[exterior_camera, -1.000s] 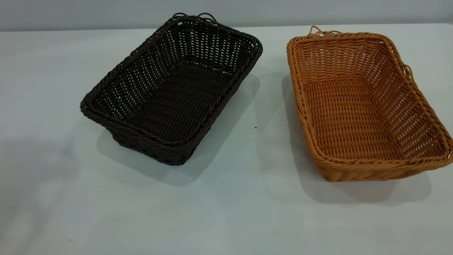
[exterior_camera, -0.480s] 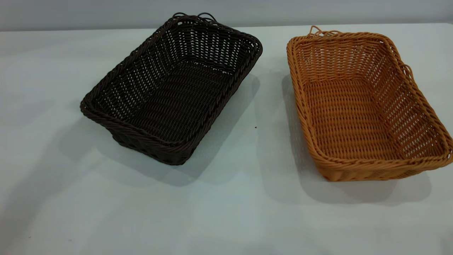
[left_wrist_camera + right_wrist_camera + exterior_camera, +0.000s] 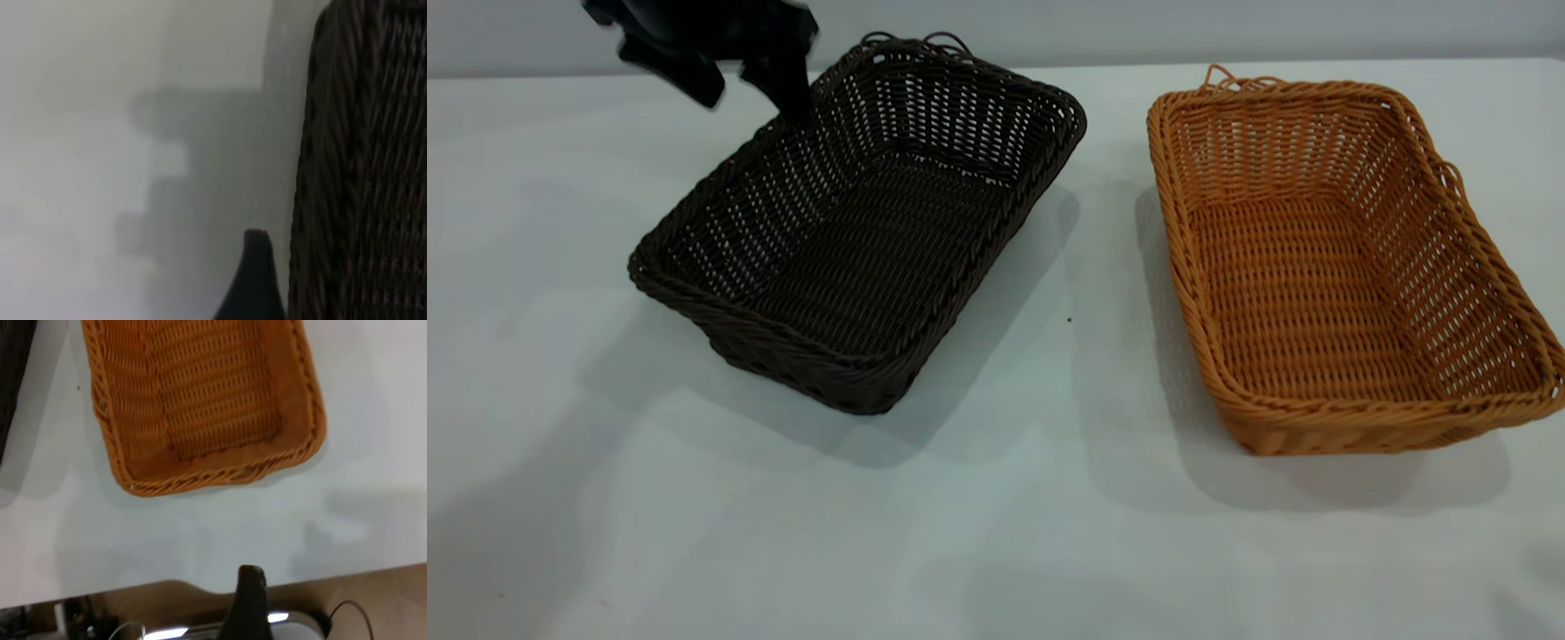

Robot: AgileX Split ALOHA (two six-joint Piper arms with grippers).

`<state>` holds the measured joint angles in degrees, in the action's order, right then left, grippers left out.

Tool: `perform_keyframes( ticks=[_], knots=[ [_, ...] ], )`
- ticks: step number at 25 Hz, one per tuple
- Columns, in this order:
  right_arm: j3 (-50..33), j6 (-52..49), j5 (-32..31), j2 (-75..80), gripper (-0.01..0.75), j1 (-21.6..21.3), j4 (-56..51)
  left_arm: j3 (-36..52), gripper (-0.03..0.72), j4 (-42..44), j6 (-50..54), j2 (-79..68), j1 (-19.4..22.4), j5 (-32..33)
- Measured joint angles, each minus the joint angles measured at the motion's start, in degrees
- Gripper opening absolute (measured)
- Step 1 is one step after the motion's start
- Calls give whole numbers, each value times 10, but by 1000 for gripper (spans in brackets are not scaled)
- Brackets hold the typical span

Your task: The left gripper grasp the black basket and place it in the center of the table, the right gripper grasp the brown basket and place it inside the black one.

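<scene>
The black basket (image 3: 854, 222) lies at the left of the white table (image 3: 1005, 533), the brown basket (image 3: 1334, 267) at the right, a gap between them; both are empty. My left gripper (image 3: 749, 93) hangs open at the black basket's far left corner, one finger (image 3: 790, 89) just above the long rim, the other outside it. In the left wrist view one finger (image 3: 253, 280) stands just outside the basket's wall (image 3: 360, 173). My right gripper (image 3: 300, 613) is open, out of the exterior view, high beyond the table's edge, with the brown basket (image 3: 207, 400) well ahead of it.
A small dark speck (image 3: 1070, 320) lies on the table between the baskets. In the right wrist view the table's edge (image 3: 373, 570) shows, with a wooden floor, a cable (image 3: 347, 613) and a silvery part (image 3: 280, 620) below it.
My left gripper has come into the exterior view from the top left and down to the black basket's far left rim. Both baskets have stayed put.
</scene>
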<state>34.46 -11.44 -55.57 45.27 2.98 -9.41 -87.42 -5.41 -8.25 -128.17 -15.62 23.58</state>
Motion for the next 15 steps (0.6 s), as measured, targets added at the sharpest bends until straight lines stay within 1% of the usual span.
perform_keyframes(
  ticks=[6,8,9,10,11,13,15],
  knots=[
    [0,1,1,57,586,0,-55,-4,574,0,-3,-55,0,-16],
    [0,5,2,88,586,0,-79,-5,549,0,-3,-71,-2,-27],
    [0,10,3,103,586,0,-95,-5,523,0,-3,-78,-4,-34],
    [0,16,5,123,586,0,-113,-5,493,0,-4,-83,-7,-39],
    [0,20,8,143,586,0,-128,-6,445,0,-4,-88,-9,-44],
    [0,35,16,184,586,0,-170,-6,319,1,-4,-91,-11,-52],
    [0,50,28,230,586,0,-215,-9,157,1,-13,-91,-11,-51]
  ],
)
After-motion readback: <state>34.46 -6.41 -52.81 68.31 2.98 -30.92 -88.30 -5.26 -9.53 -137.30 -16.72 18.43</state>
